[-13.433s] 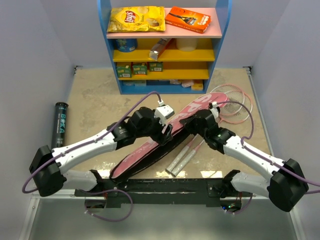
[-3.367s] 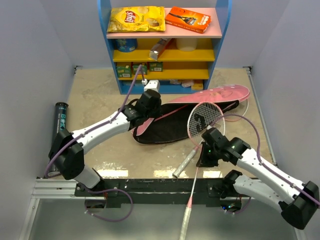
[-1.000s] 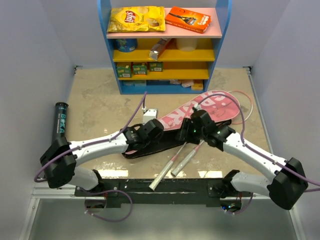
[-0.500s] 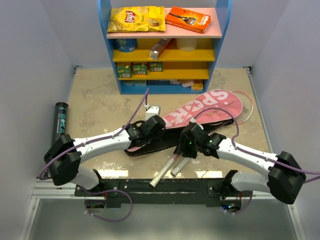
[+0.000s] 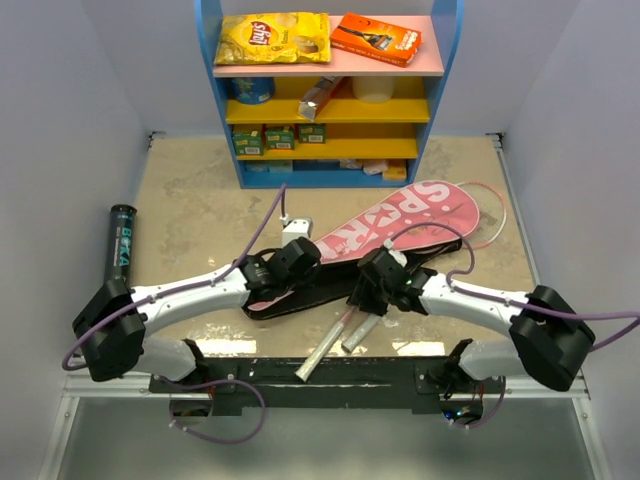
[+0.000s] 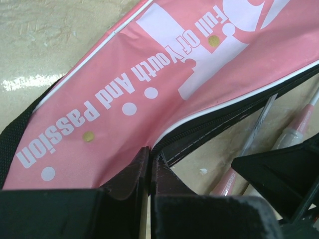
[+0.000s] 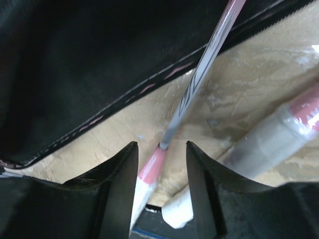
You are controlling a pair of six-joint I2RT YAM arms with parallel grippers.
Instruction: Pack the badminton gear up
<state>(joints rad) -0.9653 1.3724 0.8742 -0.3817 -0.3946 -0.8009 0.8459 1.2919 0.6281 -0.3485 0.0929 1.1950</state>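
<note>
- The left gripper (image 6: 150, 157) is clenched on the white-piped edge of the pink racket-shaped fabric bag lettered SPORT (image 5: 400, 222). The bag lies slanted across the middle of the top view, with its wide end toward the right.
- Under the pinched pink flap, the bag's black lining and zip show (lower centre of the left wrist view).
- Of the 2 thin rackets with white handles (image 5: 325, 350), 1 reaches into that black opening and the other runs under the bag. Their handles stick out toward the lower centre of the top view, side by side on the tan stone-patterned tabletop (image 5: 200, 200).
- The right gripper (image 7: 160, 147) has its jaws parted, straddling 1 racket's grey shaft where it meets the handle, with a gap on each side.
- The long black cylindrical tube (image 5: 120, 248) lies at the left edge, well apart from the bag.
- A yellow crisp packet (image 5: 272, 38) and an orange box (image 5: 376, 36) sit on top of the blue shelf unit (image 5: 215, 100).
</note>
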